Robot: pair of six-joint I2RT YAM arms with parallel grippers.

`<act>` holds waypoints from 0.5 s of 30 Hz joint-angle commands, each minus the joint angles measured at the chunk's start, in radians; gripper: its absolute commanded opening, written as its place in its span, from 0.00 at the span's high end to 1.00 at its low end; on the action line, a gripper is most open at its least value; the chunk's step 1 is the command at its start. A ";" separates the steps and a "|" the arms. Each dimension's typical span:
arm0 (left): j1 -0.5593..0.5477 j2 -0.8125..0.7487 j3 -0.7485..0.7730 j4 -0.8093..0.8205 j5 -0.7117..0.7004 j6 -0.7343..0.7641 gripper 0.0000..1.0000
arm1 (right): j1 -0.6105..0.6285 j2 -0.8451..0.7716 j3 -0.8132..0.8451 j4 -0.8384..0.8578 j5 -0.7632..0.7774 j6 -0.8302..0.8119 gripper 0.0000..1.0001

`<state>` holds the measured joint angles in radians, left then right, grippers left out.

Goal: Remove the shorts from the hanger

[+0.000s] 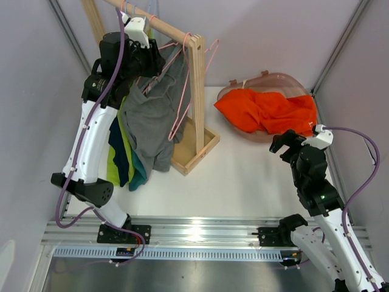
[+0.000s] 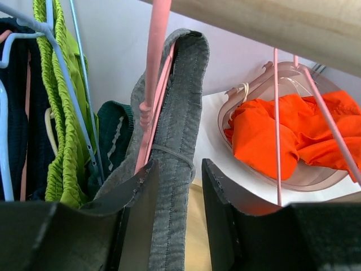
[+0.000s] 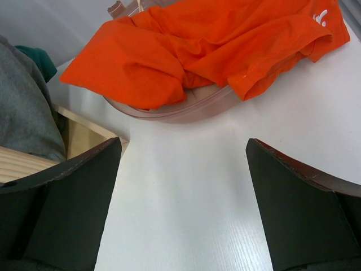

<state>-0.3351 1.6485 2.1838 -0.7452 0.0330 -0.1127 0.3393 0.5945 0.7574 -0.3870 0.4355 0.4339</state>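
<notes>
Up at the wooden rack with the left end effector: parted only narrowly, straddling the waistband of the grey shorts. Touching the cloth with the finger on the lime-green side; just short of it with the other, a thin sliver of gap between, so around the band rather than clamped on it. Hung there on a pink hanger beneath the rail, with the grey cloth draping down the front of the rack in the top view.

Beside the grey pair, on the same rail: teal shorts, then lime green shorts, then navy shorts at the far edge of the wrist view, with a pale blue hanger among them.

Well above the worktop with the right end effector: spread wide, holding nothing, touching nothing. Just beyond it, orange shorts heaped in a translucent pink basket, spilling over its near rim, well apart from the rack.

On writing: only a small white mark near one corner of the orange cloth, too small to read. No other lettering legible on cloth, hangers or rack.
</notes>
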 commanded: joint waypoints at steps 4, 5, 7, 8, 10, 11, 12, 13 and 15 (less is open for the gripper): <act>0.013 -0.062 0.002 0.023 0.073 -0.013 0.41 | 0.007 -0.007 -0.021 0.016 -0.011 0.012 0.01; 0.013 -0.102 -0.005 0.038 0.074 -0.015 0.36 | 0.007 -0.009 -0.024 0.016 -0.012 0.019 0.01; 0.013 -0.140 -0.050 0.052 0.047 -0.005 0.27 | 0.010 -0.010 -0.032 0.017 -0.015 0.023 0.01; 0.013 -0.156 -0.062 0.066 0.030 -0.001 0.25 | 0.010 -0.010 -0.033 0.019 -0.015 0.026 0.01; 0.015 -0.184 -0.084 0.067 0.010 0.008 0.24 | 0.012 -0.010 -0.036 0.020 -0.018 0.028 0.01; 0.015 -0.187 -0.085 0.069 0.005 0.007 0.24 | 0.013 -0.009 -0.036 0.023 -0.020 0.029 0.01; 0.016 -0.190 -0.090 0.067 0.007 0.005 0.24 | 0.015 -0.009 -0.036 0.025 -0.020 0.029 0.00; 0.016 -0.191 -0.088 0.066 0.010 0.004 0.24 | 0.015 -0.004 -0.036 0.025 -0.020 0.029 0.01; 0.016 -0.197 -0.093 0.067 0.010 0.002 0.24 | 0.020 -0.001 -0.033 0.022 -0.020 0.026 0.01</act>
<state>-0.3290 1.4776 2.0995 -0.7162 0.0586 -0.1219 0.3489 0.5945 0.7181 -0.3874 0.4210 0.4450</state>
